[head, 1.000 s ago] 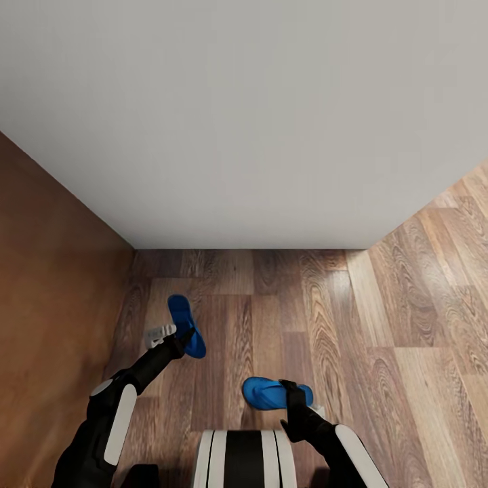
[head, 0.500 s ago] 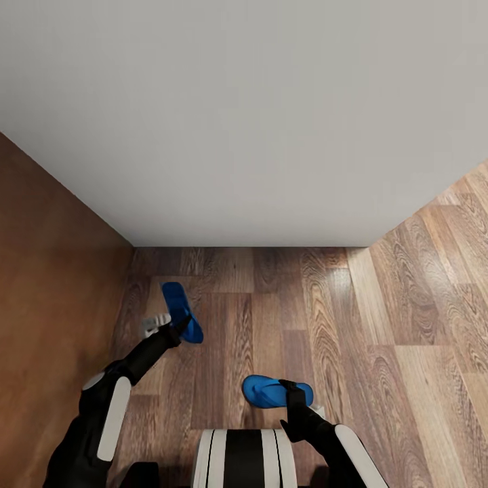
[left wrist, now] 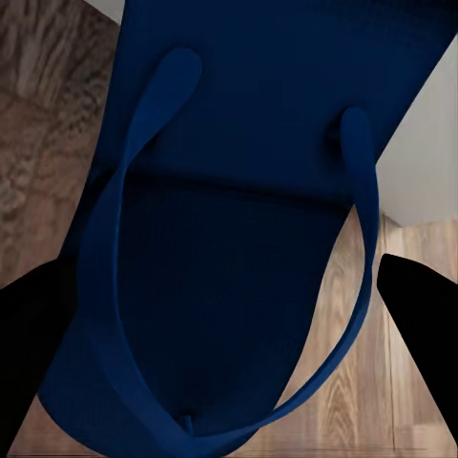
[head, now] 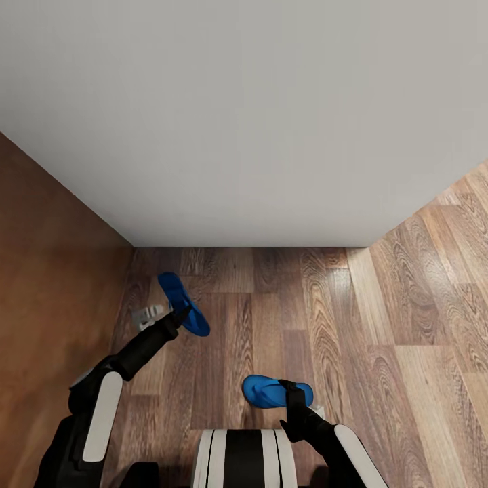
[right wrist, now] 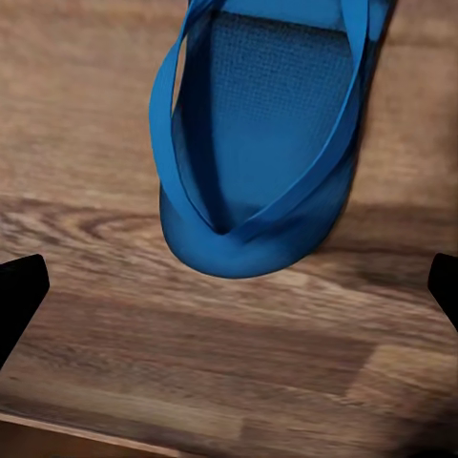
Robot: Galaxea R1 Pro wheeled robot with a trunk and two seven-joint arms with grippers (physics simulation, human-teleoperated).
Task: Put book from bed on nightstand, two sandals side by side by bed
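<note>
One blue sandal (head: 181, 303) hangs above the wood floor close to the grey wall, and my left gripper (head: 175, 317) is shut on it. In the left wrist view this sandal (left wrist: 248, 191) looks dark, with my fingers (left wrist: 415, 301) at either side. The second sandal (head: 271, 392) lies flat on the floor right in front of my base. My right gripper (head: 293, 388) hovers over its right end, open. In the right wrist view that sandal (right wrist: 267, 143) lies beyond the spread fingertips (right wrist: 19, 296). The book and nightstand are out of view.
A pale grey wall (head: 244, 115) spans the upper half of the head view. A tall brown wooden panel (head: 47, 285) borders the left side. Striped wood-plank floor (head: 407, 325) stretches to the right of the grey wall.
My left arm carried its sandal forward toward the grey wall and turned it slightly. The right arm and the floor sandal stayed still.
</note>
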